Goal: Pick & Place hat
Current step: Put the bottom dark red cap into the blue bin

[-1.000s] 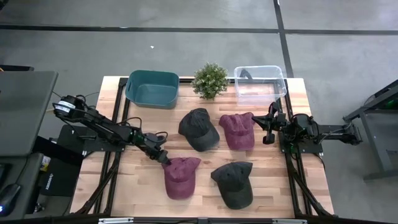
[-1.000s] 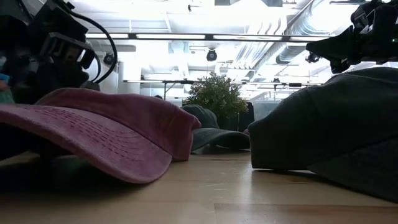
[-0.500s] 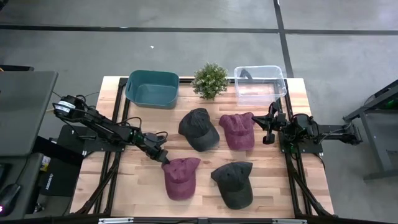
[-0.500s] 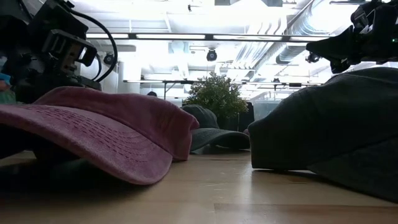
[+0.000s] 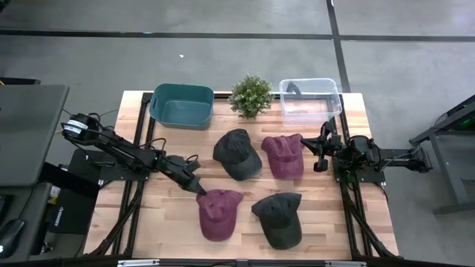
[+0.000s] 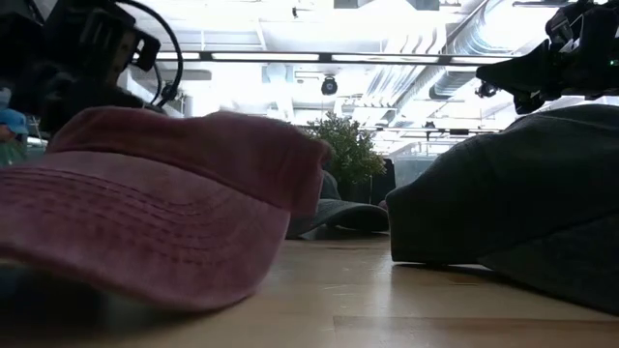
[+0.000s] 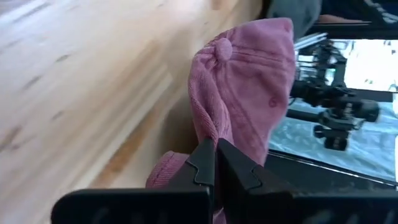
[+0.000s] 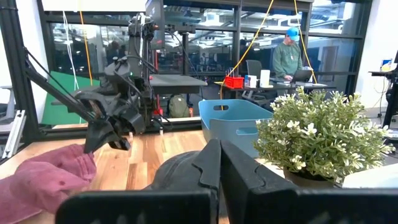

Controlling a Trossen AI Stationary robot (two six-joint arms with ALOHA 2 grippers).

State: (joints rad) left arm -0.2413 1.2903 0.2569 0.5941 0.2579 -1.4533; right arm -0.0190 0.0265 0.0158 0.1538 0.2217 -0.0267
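Where left jaws pinch its soft edge, the maroon cap (image 5: pixel 219 213) crumples (right jaws closed).

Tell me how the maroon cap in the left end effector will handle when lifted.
The maroon cap will probably sag: the left end effector pinches soft, creased fabric. It likely weighs little. Its brim looks stiffer, so it may hang tilted.

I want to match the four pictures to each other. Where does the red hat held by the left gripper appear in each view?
High view: red hat at the front, left of centre, left gripper shut on its edge.
Low view: hat fills the left foreground.
Left wrist view: hat at centre, pinched between the fingers.
Right wrist view: hat at lower left.
Shared landmark: plant.
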